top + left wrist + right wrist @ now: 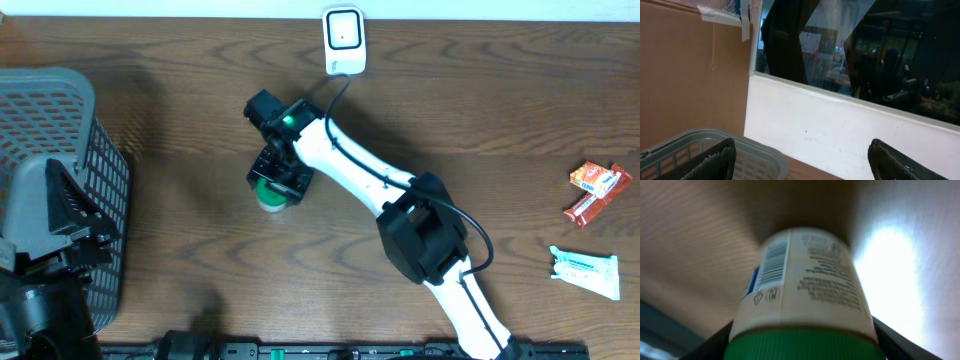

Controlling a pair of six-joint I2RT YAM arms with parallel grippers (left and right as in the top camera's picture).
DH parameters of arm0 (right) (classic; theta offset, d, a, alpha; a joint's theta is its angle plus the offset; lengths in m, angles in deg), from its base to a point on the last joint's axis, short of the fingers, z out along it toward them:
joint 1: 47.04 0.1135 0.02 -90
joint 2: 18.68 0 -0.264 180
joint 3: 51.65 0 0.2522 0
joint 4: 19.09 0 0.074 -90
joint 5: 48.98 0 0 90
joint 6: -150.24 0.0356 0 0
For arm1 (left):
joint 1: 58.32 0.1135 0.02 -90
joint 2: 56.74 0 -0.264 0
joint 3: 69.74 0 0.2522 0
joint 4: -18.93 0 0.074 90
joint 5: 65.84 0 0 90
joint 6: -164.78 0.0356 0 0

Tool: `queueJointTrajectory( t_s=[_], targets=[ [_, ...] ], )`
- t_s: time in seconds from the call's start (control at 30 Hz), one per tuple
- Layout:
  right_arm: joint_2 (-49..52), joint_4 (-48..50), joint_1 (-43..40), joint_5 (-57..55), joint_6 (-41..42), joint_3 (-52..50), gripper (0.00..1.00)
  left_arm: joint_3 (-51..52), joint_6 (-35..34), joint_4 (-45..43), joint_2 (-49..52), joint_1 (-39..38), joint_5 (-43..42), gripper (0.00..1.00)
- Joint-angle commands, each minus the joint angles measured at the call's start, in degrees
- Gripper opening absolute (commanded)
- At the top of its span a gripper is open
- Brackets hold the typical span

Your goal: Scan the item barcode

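Observation:
A white bottle [805, 280] with a green ribbed cap [802, 345] fills the right wrist view, its barcode [772, 262] facing the camera on the left of the label. My right gripper [802, 347] is opening around the bottle, one dark finger on each side at the cap. From overhead the right gripper [280, 175] sits over the bottle [270, 197] at mid-table, below the white scanner [343, 35] at the far edge. My left gripper [805, 165] is open and holds nothing, raised above the basket.
A grey mesh basket [60, 110] stands at the left edge under the left arm [50, 240]. At the right lie an orange snack pack [598, 179], a red bar [590, 208] and a white tube [585, 272]. The right arm's cable [335, 95] runs along the arm.

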Motion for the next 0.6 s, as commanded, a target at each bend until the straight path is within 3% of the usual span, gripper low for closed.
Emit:
queueJointTrajectory(
  t_s=[0.0, 0.07, 0.1, 0.17, 0.23, 0.27, 0.4, 0.57],
  targets=[
    [-2.62, -2.78, -2.25, -2.12, -46.86, 1.33, 0.74, 0.31, 0.55, -0.28, -0.48, 0.26, 0.35, 0.85],
    [-2.67, -4.90, -2.58, -3.67, -60.41, 1.33, 0.76, 0.33, 0.55, -0.26, -0.48, 0.26, 0.33, 0.84],
    [-2.67, -5.66, -2.69, -5.64, -65.94, 1.33, 0.71, 0.33, 0.55, -0.28, -0.48, 0.26, 0.33, 0.85],
    [-2.64, -6.97, -2.73, -11.34, -70.99, 1.31, 0.76, 0.33, 0.55, -0.28, -0.48, 0.26, 0.33, 0.85],
    [-2.67, -6.97, -2.71, -19.67, -71.49, 1.38, 0.82, 0.33, 0.57, -0.26, -0.48, 0.28, 0.35, 0.84],
    [-2.84, -7.17, -2.56, -24.55, -71.52, 1.53, 0.99, 0.33, 0.55, -0.26, -0.48, 0.28, 0.35, 0.85],
    [-3.43, -7.10, -1.05, -40.59, -71.49, 1.64, 0.99, 0.33, 0.55, -0.28, -0.48, 0.28, 0.33, 0.85],
    [-7.26, -7.28, 3.96, -50.66, -71.47, 1.73, 0.99, 0.33, 0.55, -0.28, -0.48, 0.28, 0.33, 0.84]
  ],
)
